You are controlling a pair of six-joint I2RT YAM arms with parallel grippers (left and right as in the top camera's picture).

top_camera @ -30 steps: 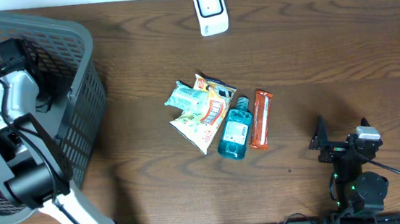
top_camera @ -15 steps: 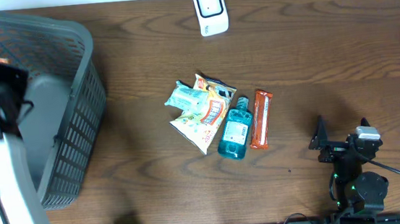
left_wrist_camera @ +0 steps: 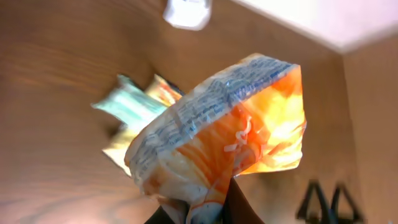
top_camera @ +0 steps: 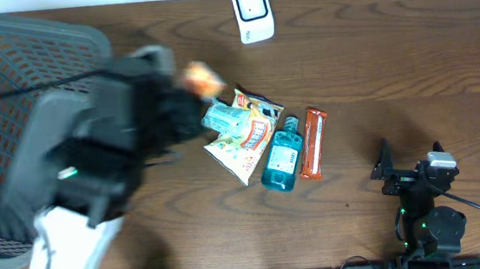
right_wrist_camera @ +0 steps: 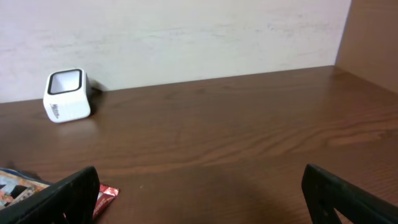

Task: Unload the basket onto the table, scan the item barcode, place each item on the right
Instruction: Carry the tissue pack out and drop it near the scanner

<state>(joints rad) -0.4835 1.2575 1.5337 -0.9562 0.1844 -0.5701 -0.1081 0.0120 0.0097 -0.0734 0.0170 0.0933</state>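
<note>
My left gripper [top_camera: 189,88] is shut on an orange and white snack packet [top_camera: 203,76] and holds it in the air just left of the pile of goods. In the left wrist view the packet [left_wrist_camera: 230,130] fills the middle, pinched at its lower end between the dark fingers [left_wrist_camera: 236,208]; I can make out no barcode on it. The white scanner [top_camera: 252,12] stands at the table's far edge, also seen as the scanner [left_wrist_camera: 186,11] above the packet. My right gripper [top_camera: 410,156] rests open at the near right with nothing in it [right_wrist_camera: 205,205].
A pile lies mid-table: a teal packet [top_camera: 224,117], a yellow snack bag [top_camera: 243,147], a blue bottle [top_camera: 282,155] and a red bar [top_camera: 313,143]. A grey mesh basket [top_camera: 39,26] stands at the left. The scanner [right_wrist_camera: 64,96] stands a little in front of the back wall.
The left arm has swung out of the basket to the right, carrying the orange packet over the table beside the pile. The right arm has not moved.
</note>
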